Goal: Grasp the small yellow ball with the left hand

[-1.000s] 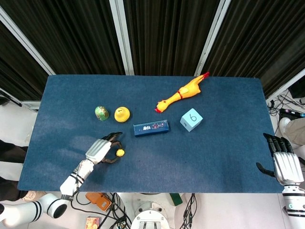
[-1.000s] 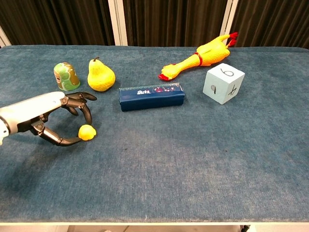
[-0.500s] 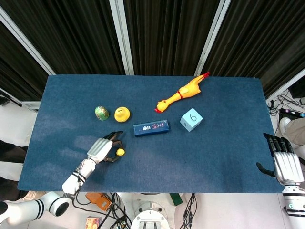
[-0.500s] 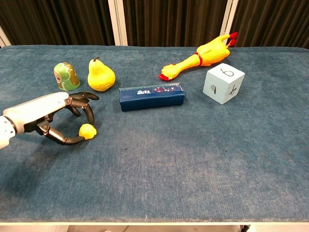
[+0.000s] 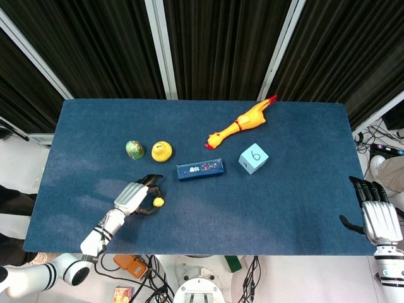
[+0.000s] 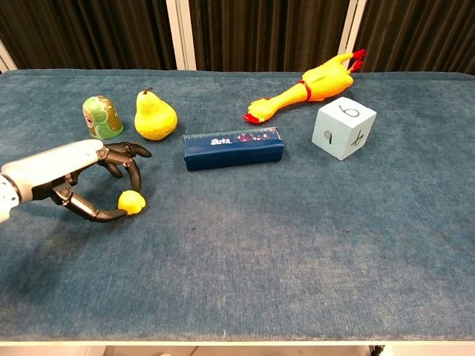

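Note:
The small yellow ball [image 5: 158,202] [image 6: 131,202] lies low on the blue table [image 5: 284,208] at the front left. My left hand [image 5: 134,197] [image 6: 67,174] curls around it from the left, pinching it between the thumb below and a finger above. My right hand [image 5: 380,214] hangs at the table's front right corner, fingers straight and apart, holding nothing; the chest view does not show it.
Behind the left hand stand a green patterned can [image 6: 102,117] and a yellow pear [image 6: 154,117]. A dark blue box [image 6: 233,147] lies mid-table, with a rubber chicken [image 6: 308,89] and a light blue numbered cube [image 6: 343,129] further right.
The left hand and the ball between its fingers have hardly moved. The right hand has not moved.

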You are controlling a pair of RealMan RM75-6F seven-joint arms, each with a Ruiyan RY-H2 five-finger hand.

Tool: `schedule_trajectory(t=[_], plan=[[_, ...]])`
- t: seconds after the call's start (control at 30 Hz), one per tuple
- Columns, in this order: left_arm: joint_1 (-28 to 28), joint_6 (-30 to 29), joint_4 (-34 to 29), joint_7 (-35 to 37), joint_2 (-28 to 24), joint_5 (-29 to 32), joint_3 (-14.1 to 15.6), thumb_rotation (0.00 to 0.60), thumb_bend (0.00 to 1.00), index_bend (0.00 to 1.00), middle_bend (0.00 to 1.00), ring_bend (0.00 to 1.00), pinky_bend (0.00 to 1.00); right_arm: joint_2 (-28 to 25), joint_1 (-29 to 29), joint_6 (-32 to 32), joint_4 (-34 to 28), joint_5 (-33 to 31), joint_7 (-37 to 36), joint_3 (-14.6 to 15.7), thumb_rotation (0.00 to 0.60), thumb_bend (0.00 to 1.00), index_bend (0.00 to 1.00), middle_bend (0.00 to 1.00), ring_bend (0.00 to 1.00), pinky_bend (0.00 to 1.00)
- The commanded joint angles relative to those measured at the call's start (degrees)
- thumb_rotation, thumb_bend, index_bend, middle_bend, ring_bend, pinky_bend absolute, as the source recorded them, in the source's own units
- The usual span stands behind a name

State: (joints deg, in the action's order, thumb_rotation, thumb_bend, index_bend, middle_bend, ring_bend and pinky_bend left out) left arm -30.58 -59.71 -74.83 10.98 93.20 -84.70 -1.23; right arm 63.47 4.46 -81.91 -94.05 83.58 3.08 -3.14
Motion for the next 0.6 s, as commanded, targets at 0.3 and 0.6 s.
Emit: schedule_trajectory(t=[0.3,0.6], plan=[[-1.3,-1.5,-13.6,-8.8,-11.1,1.0,-3.3,0.600,0.30,0.51,0.11,0.09,0.24,0.0,-0.1,-0.1,-0.1,0.4,0.2,0.3,0.600,0.32,0.12,0.18,0.16,0.12],[-2.8,0.3,-27.8,-0.8,-24.3,-0.2,-5.4,0.600,0.30,0.51,0.11,0.09,0.24,0.1,-0.2,-0.4,0.1,0.6,0.3,0.3,0.600,0.32,0.12,0.18,0.16,0.12]])
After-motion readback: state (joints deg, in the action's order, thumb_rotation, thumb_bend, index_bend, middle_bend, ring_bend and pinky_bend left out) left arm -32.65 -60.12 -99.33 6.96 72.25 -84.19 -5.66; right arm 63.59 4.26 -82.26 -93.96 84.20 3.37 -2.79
